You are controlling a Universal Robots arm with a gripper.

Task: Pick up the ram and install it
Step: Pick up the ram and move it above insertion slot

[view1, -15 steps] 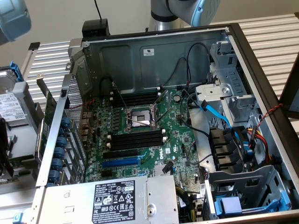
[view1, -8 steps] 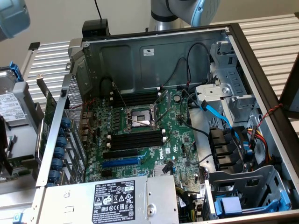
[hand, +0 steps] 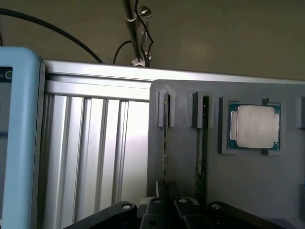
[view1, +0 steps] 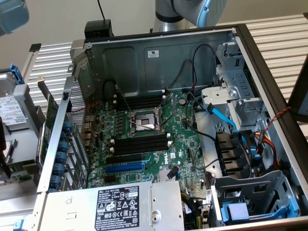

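The claw [hand: 167,188] is closed tight on the near end of the ram [hand: 165,138], a thin stick standing on edge in a slot of the grey tray [hand: 183,155]. A second stick [hand: 203,143] stands just beside it, between the ram and a CPU [hand: 255,125] whose metal lid bears no writing I can read. The tray rests on the ribbed bench [hand: 95,143]. In the exterior view the open case [view1: 159,62] lies flat, with the arm [view1: 192,12] at 12 o'clock. On the motherboard [view1: 185,139], black slots [view1: 139,144] lie empty below the socket, and a white mark at 4 o'clock from them looks like "DELL". The power supply [view1: 159,202] sits at 6 o'clock; its black label [view1: 118,203] is too fine to read.
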